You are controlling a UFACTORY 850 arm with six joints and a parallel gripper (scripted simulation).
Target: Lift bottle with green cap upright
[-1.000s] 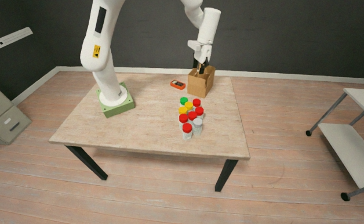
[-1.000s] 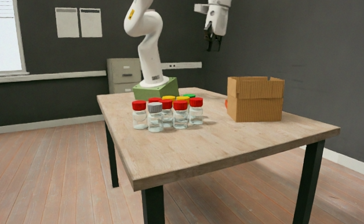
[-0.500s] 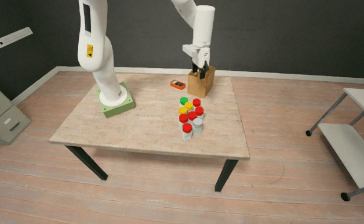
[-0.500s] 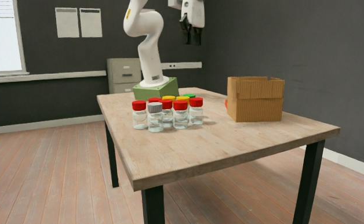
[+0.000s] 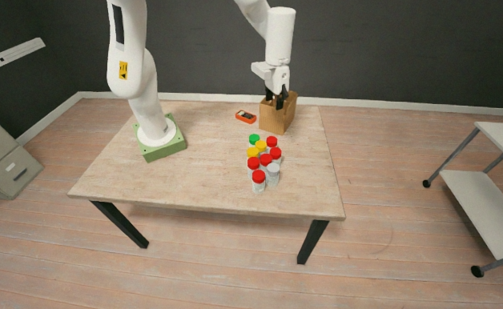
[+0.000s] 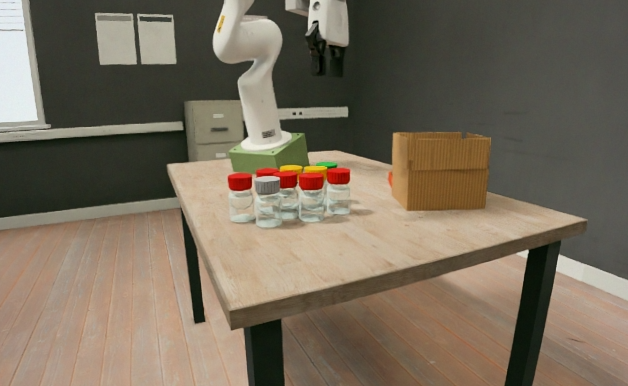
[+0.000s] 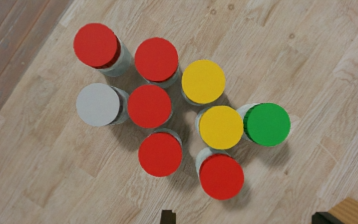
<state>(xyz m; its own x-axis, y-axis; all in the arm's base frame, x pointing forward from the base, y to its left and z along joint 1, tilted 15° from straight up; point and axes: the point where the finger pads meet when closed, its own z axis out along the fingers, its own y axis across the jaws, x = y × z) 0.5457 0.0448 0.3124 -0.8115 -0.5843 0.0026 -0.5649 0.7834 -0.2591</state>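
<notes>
Arm on green base [image 5: 150, 154] at left of table [image 5: 201, 184]. Gripper [image 5: 277, 97] hangs high above the table w/ fingers wide apart, nothing between them. Below it, a tight cluster of nine upright bottles: five red caps, two yellow, one grey bottle [image 7: 98, 104]. Green-cap bottle [image 7: 266, 124] stands at cluster's edge, touching a yellow-cap bottle [image 7: 221, 127]. Cardboard box [image 6: 440, 170] beyond, right.

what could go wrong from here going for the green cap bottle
1. The green-capped clear bottle stands tight against a yellow-capped bottle; a finger coming down on that side could tip the neighbour.
2. The open gripper hangs high above the table, empty; a descent slightly off could land on the red-capped bottle close by.
</notes>
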